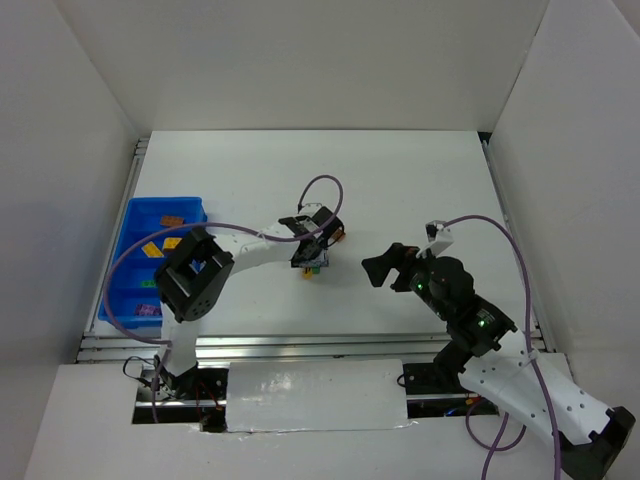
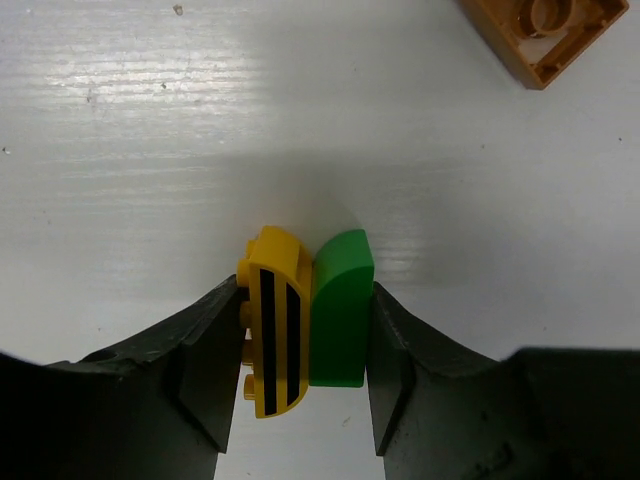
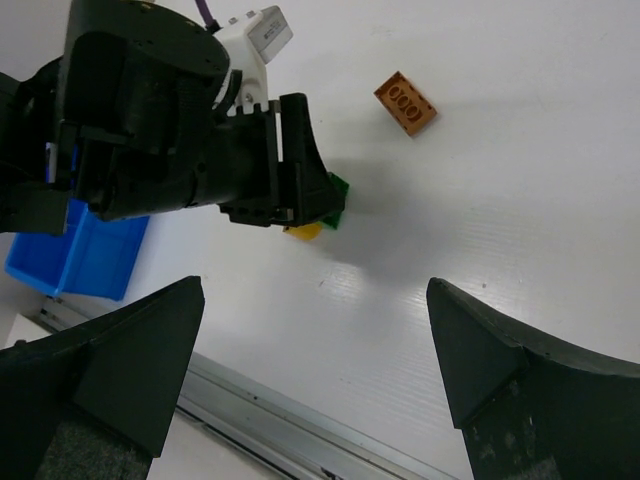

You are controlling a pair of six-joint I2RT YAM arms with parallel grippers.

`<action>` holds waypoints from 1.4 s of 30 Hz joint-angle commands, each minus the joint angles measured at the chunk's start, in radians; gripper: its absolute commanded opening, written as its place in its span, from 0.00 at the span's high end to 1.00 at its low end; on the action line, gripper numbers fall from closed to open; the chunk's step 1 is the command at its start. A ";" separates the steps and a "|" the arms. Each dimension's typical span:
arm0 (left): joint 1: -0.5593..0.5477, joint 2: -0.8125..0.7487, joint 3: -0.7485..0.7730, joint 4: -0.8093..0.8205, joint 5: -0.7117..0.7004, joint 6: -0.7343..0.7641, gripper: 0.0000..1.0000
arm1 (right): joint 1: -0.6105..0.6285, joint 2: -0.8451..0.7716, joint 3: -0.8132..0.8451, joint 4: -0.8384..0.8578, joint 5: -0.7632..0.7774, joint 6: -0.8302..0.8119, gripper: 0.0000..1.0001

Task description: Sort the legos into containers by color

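at the far left the blue tray (image 1: 165,204) lies along the table's edge, with a few small brown, yellow and purple pieces already in separate compartments; which slot suits green i cannot tell. toward the middle, the left gripper (image 2: 305,300) is down on the white table (image 2: 150,120), well apart from the tray. its jaws are clamped on two legos at once: one pad sits on the yellow brick (image 2: 272,330) with black stripes, the other on the green brick (image 2: 338,310), and the two bricks press side by side between them. whether they are snapped together is not clear. since the colours belong in different slots, the grip looks best reset so that one brick alone sits square between the pads. if both are lifted, the loose seam could let one drop, so a slow straight lift and a low carry seem wise. just beyond them lies the brown-orange brick (image 2: 545,30), untouched and clear of the jaws. to the right, the right gripper (image 1: 385,268) hovers above the table with its jaws wide apart, holding nothing and near enough to take the second brick.
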 commanded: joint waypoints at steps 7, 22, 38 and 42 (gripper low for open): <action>-0.030 -0.352 -0.265 0.356 0.113 0.244 1.00 | -0.031 0.021 0.046 -0.002 0.002 0.066 0.00; -0.061 -0.914 -0.640 0.717 0.685 0.850 1.00 | -0.118 0.243 0.434 -0.238 -0.643 -0.026 0.13; -0.270 -0.867 -0.505 0.578 0.503 1.029 1.00 | -0.066 0.346 0.396 -0.287 -0.754 -0.010 0.21; -0.273 -0.830 -0.471 0.553 0.477 1.043 1.00 | -0.008 0.346 0.396 -0.277 -0.741 -0.015 0.21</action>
